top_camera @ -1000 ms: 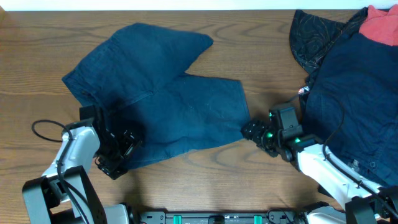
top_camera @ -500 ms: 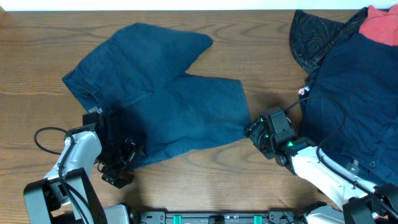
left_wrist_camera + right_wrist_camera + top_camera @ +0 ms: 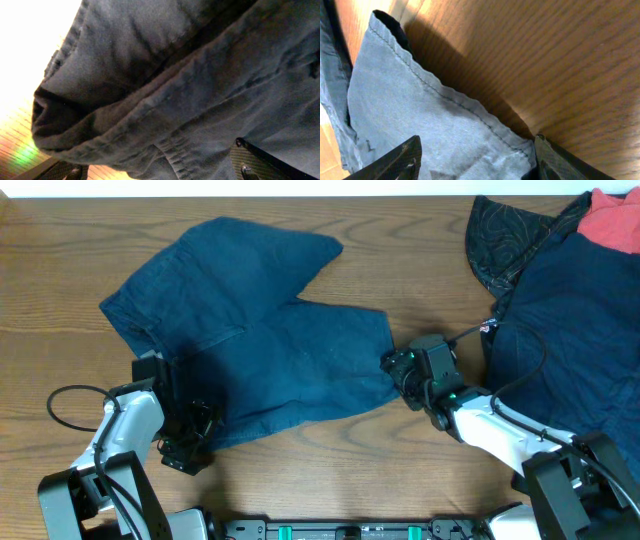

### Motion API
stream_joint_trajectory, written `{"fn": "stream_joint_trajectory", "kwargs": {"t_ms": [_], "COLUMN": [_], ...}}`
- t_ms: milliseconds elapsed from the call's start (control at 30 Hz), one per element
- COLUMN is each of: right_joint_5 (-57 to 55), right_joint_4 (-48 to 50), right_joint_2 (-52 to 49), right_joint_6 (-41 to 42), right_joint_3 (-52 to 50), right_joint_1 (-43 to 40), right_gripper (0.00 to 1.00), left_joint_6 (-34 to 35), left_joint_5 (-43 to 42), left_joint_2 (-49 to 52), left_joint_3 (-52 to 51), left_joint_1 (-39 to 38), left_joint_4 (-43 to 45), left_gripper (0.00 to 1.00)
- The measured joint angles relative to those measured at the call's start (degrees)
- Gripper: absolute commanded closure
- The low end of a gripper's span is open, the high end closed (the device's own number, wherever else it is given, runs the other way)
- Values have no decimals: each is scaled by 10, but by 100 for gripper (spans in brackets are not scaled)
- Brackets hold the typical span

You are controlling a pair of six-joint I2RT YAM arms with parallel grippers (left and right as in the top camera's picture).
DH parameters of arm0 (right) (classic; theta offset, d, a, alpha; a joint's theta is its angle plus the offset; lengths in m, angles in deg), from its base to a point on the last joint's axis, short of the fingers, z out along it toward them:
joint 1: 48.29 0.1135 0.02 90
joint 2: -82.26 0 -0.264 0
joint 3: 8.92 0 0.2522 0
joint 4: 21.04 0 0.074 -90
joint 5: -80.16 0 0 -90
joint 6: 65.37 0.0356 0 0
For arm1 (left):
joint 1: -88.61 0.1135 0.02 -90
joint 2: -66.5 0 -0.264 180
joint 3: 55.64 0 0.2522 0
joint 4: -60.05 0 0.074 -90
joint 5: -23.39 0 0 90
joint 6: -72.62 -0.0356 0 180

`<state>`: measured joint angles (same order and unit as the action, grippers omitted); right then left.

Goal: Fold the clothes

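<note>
Shorts (image 3: 270, 340) — navy, seemingly denim, stitched hems — rumpled on wood-grain table (image 3: 60, 250).

**What the views kept back**

From overhead, the left gripper (image 3: 195, 430) sat at the near corner of the navy shorts (image 3: 270, 330), its fingertips too dark against the cloth to tell apart. In the left wrist view only the ends of its fingers (image 3: 252, 162) showed, cut by the bottom edge. Cloth filled the frame ahead of them, and the upper left corner was blown out white. The right gripper (image 3: 398, 366) was small and dark overhead, and in its wrist view the fingers (image 3: 402, 160) were likewise cut by the bottom edge. Behind that gripper, the navy pile (image 3: 570, 330) and the coral-red piece (image 3: 612, 220) ran off the frame, and the pile covered part of the black patterned piece (image 3: 500, 240).
</note>
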<state>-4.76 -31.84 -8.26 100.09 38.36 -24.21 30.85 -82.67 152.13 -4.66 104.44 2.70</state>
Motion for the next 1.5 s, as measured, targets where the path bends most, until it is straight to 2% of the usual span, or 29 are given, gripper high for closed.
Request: {"fn": "stream_joint_trajectory", "kwargs": {"t_ms": [200, 367, 667, 867, 1000, 1067, 1267, 1333, 1367, 1400, 1467, 1500], "right_joint_5": [48, 87, 141, 141, 124, 113, 89, 76, 75, 64, 54, 52], "right_joint_4": [-95, -123, -235, -215, -163, -148, -139, -127, -122, -118, -107, -103], "right_joint_2": [8, 11, 43, 49, 45, 39, 27, 23, 21, 20, 18, 17], "right_joint_6": [-2, -10, -31, -33, -30, -25, -8, -2, -2, -2, -3, -6], "right_joint_3": [22, 25, 20, 11, 3, 4, 0, -4, -5, -7, -7, -7], "right_joint_1": [-1, -15, -53, -48, -13, 3, 15, 14, 14, 15, 14, 14], "right_gripper": [26, 25, 24, 25, 28, 33, 83, 96, 99, 99, 99, 99], "left_joint_6": [0, -3, -10, -16, -20, -22, -31, -33, -33, -32, -36, -43], "left_joint_5": [2, 2, 5, 7, 9, 10, 14, 14, 14, 14, 15, 15], "left_joint_2": [0, 0, 0, 0, -1, -1, -2, -2, -2, -2, -2, -2], "left_joint_3": [0, 0, 0, 0, 1, 1, 1, 1, 1, 1, 1, 2], "left_joint_1": [0, 0, 0, 0, 0, 0, 0, 0, 0, 0, 0, 0], "left_joint_4": [0, 0, 0, 0, 0, 0, -2, -2, -3, -3, -3, -2], "left_gripper": [11, 11, 11, 10, 10, 10, 10, 10, 16, 28, 69, 76]}}
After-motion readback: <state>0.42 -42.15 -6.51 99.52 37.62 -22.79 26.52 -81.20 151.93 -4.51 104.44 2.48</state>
